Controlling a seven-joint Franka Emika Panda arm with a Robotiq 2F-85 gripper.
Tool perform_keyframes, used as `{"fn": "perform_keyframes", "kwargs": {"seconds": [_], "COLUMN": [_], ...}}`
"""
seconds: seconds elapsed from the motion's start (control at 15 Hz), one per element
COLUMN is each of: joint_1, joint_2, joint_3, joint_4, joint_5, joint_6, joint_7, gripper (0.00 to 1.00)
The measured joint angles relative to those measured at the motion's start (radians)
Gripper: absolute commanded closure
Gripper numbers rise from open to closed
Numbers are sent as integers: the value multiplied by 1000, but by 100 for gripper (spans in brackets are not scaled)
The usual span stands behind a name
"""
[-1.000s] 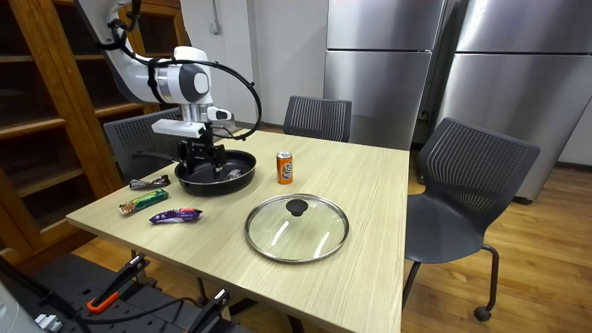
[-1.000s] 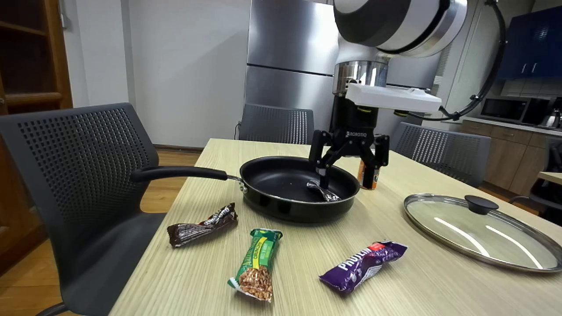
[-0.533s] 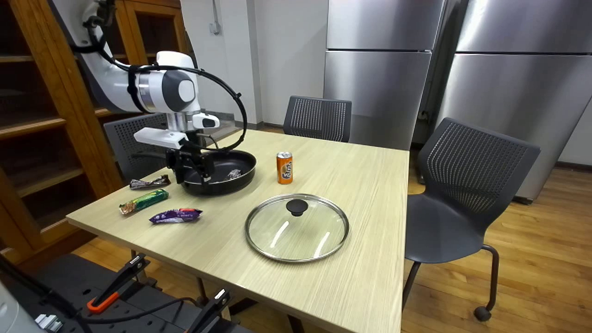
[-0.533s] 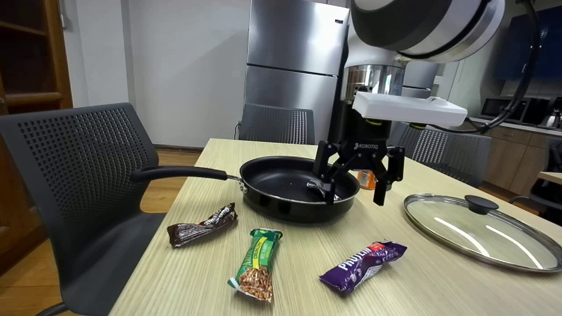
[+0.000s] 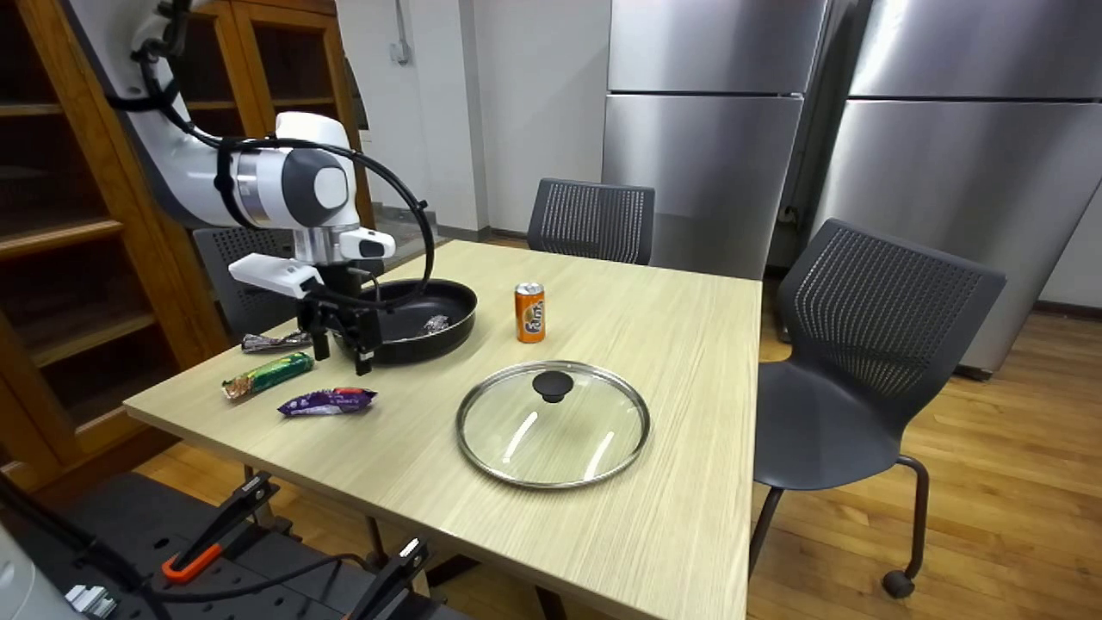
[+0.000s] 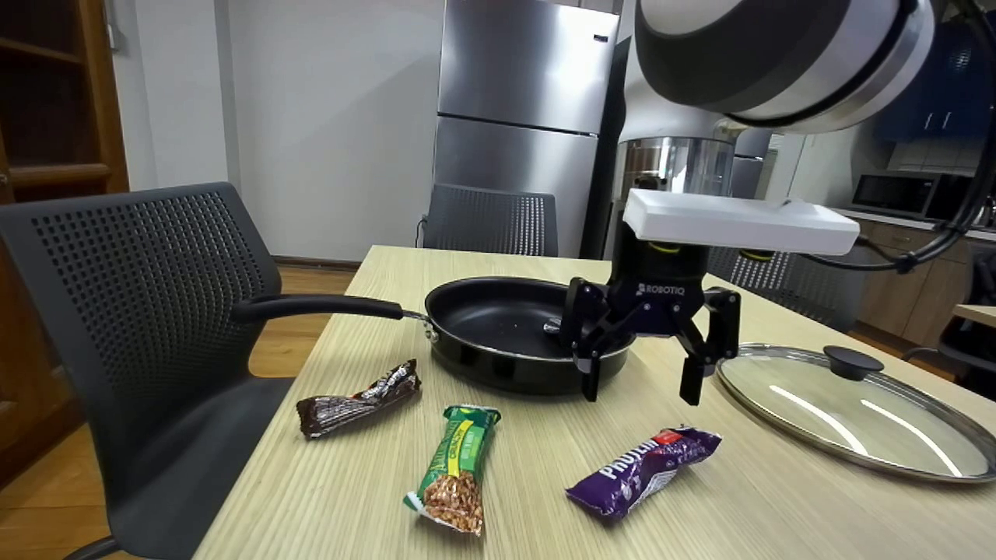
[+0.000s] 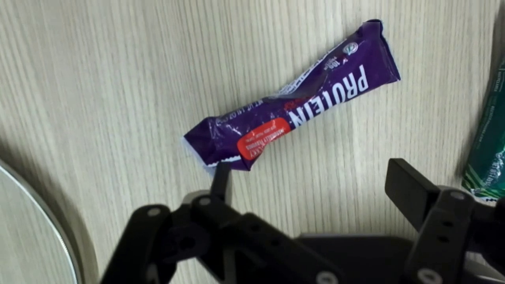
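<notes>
In from the near edge of the table (image 5: 663,336) in an exterior view, toward its corner by the wooden cabinet (image 5: 95,146), we see the purple protein bar (image 7: 294,103) lying slantwise. Near it, above the surface, the gripper (image 6: 640,381) hangs spread wide, grasping nothing. In the wrist view one finger (image 7: 221,183) overlaps the bar's red-marked end, so we judge that coming down off-centre could pin or crumple it, and a pinch across that slant could twist the slick wrapping loose. A shove toward the corner could run it into the green bar (image 6: 457,467). Farther out, a sideways swing could clip the glass lid (image 6: 840,412) or spin the black pan (image 6: 498,369), whose handle (image 6: 319,308) seems to jut past the table's side edge.
</notes>
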Motion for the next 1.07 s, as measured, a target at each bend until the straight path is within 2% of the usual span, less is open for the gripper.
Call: {"fn": "perform_keyframes", "kwargs": {"seconds": [0.53, 1.07], "joint_1": [3, 8], "joint_2": [0, 21], "joint_3": [14, 14], "joint_4": [-23, -28], "joint_5": [125, 169], "joint_6": [-2, 1], "joint_7": [79, 170], "gripper": [0, 0]}}
